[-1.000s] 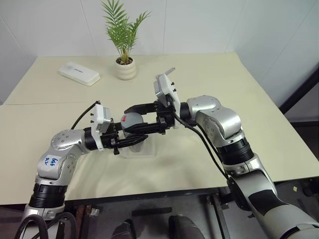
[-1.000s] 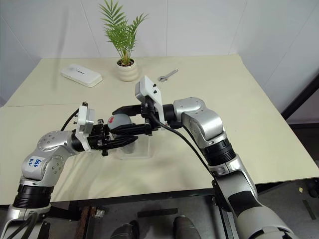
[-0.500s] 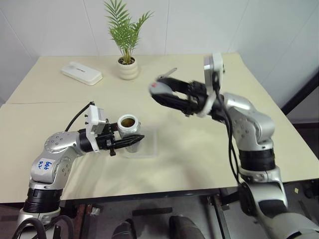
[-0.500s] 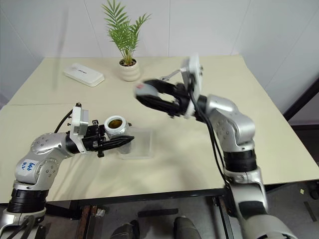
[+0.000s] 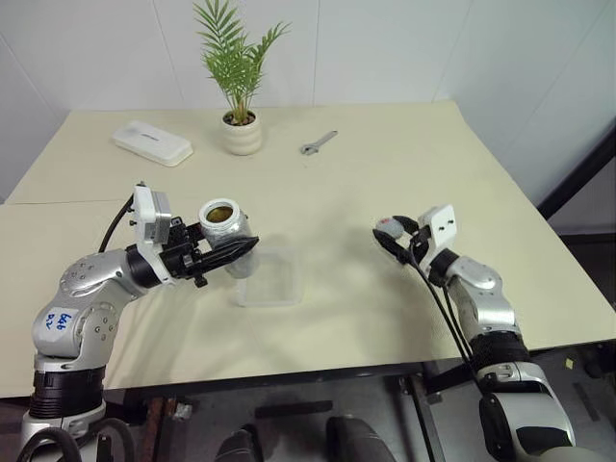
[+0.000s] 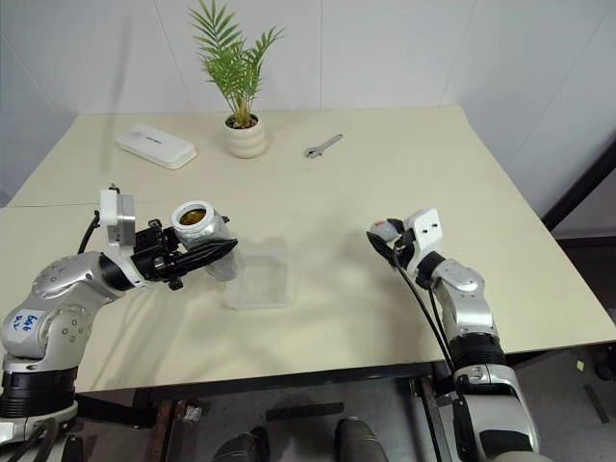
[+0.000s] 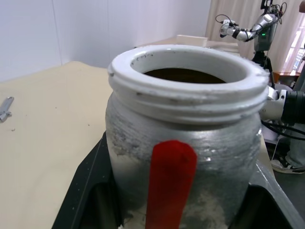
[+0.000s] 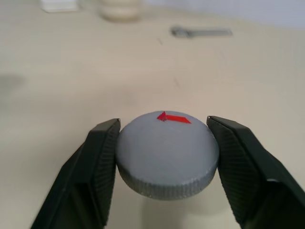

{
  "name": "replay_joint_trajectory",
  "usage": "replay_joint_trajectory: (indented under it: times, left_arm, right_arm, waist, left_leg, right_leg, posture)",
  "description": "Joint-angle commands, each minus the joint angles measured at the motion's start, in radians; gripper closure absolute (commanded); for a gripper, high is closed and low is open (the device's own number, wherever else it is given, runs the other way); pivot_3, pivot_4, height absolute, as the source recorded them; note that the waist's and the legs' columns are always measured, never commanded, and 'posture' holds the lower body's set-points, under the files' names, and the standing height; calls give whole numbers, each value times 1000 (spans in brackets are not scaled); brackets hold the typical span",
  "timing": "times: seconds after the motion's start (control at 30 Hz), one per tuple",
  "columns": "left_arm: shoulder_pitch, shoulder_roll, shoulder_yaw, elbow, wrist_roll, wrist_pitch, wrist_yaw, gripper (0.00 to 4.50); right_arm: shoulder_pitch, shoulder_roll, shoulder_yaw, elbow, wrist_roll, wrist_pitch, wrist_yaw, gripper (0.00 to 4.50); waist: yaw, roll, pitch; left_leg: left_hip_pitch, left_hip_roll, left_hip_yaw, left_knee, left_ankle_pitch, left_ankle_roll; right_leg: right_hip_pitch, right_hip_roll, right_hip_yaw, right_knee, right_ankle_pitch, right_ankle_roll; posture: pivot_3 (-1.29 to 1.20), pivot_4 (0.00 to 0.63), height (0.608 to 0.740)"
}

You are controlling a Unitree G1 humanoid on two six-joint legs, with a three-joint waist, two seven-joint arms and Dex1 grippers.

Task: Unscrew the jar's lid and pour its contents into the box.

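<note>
Nearest, the left gripper (image 5: 234,252) is clamped tight around the jar (image 5: 224,232), holding it above the table (image 5: 404,173) just left of the box (image 5: 270,280); the jar is open-topped, tilted slightly, and brown contents (image 5: 220,213) show inside its white threaded rim. A red stripe runs down its silvery side in the left wrist view. Over on the right side, the right gripper (image 5: 386,237) sits low near the table surface with its two fingers (image 8: 100,157) either side of the lid (image 8: 167,152); the left finger touches the grey cap's edge, and the right one touches it too, so the lid is gripped. The lid's red mark faces up. Farther back lie a wrench (image 5: 318,142), a white ribbed plant pot (image 5: 242,133) and a flat white case (image 5: 152,142)
</note>
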Motion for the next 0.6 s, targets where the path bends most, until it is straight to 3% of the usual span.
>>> replay_joint_trajectory:
  times: [0.03, 0.07, 0.1, 0.3, 0.5, 0.6]
  left_arm:
    - [-35, 0, -5, -26, -22, 9, 6, 2543]
    - [-41, -2, -9, -23, -23, 11, 6, 2543]
    - [-48, -5, -12, -18, -23, 13, 6, 2543]
    - [-91, -3, -41, 37, 18, 2, 7, 2543]
    - [-177, 23, -88, 126, 94, 5, 26, 2543]
    - [-193, 71, -107, 157, 128, 20, -6, 2543]
  right_arm:
    - [-9, -20, -18, 20, 6, -33, 23, 420]
    - [-9, -26, -18, 19, 10, -27, 38, 93]
    - [-8, -35, -19, 11, 10, -26, 46, 39]
    - [4, -90, -13, -174, 75, 81, 167, 39]
    - [33, -215, 107, -618, 237, 446, 404, 39]
    - [16, -254, 146, -767, 307, 580, 448, 39]
  waist:
    - [-1, 0, 0]
    - [-1, 0, 0]
    - [-2, 0, 0]
    - [0, 0, 0]
    - [4, 0, 0]
    - [2, 0, 0]
  left_leg:
    - [0, 0, 0, 0, 0, 0]
    - [0, 0, 0, 0, 0, 0]
    - [0, 0, 0, 0, 0, 0]
    - [1, 0, 0, 0, 0, 0]
    - [1, 0, -1, 0, 0, 0]
    - [1, 0, -1, 0, 0, 0]
  right_leg:
    - [0, 0, 1, 0, 0, 0]
    - [0, 0, 1, 0, 0, 1]
    - [0, 0, 1, 0, 0, 1]
    - [1, 0, 1, 0, 1, 1]
    - [0, 1, 1, 1, 0, 1]
    - [0, 1, 1, 1, 0, 0]
  posture:
    - [0, 150, 740]
    - [0, 150, 740]
    - [0, 150, 740]
    - [0, 150, 740]
    - [0, 150, 740]
    - [0, 150, 740]
